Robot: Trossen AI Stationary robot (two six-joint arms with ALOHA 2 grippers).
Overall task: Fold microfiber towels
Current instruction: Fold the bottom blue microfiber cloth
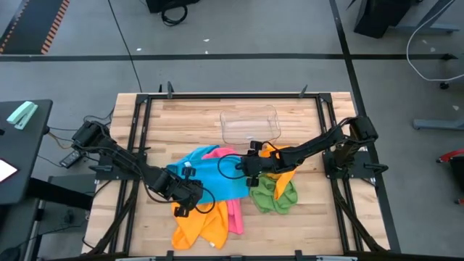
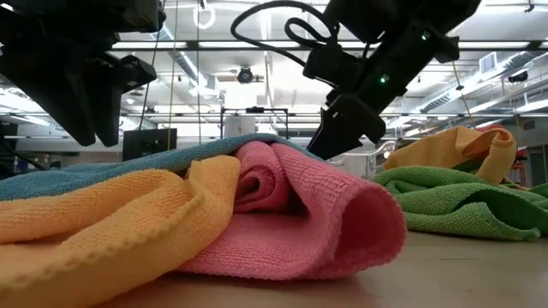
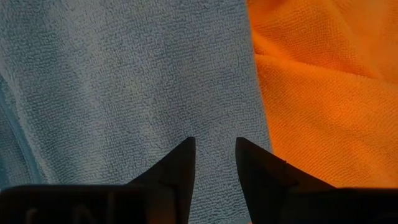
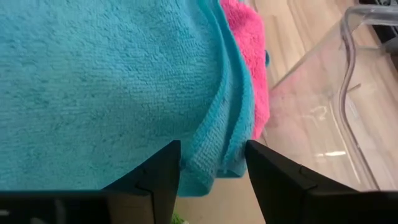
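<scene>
Blue terry pile fills both our wrist views: the blue towel lies spread mid-table over the pink towel and an orange towel, with the green towel and a second orange one bunched to its right, just in front of the clear tray. Our left gripper hovers over the blue cloth near its seam with the orange, fingers apart and empty. Our right gripper has its fingers parted astride the blue towel's folded edge, not yet clamped. We judge these cloths light, limp and grippy; they will sag and drag their neighbours. Corners or hemmed edges look like the best places to pinch.
</scene>
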